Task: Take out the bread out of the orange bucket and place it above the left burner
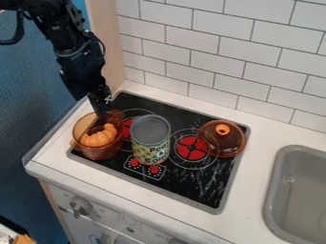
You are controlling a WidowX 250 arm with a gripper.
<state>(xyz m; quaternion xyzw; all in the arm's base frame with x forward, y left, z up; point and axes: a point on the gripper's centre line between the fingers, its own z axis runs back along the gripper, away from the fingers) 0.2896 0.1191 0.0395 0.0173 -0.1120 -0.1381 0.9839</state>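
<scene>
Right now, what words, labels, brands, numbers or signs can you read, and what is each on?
"Pea… & Corn": on the tall, grey-topped metal can; its edge letters are unclear.
Marks by the red printed dials on the black glass cooktop: too small to read.
Marks on the white front panel: too blurred.
</scene>
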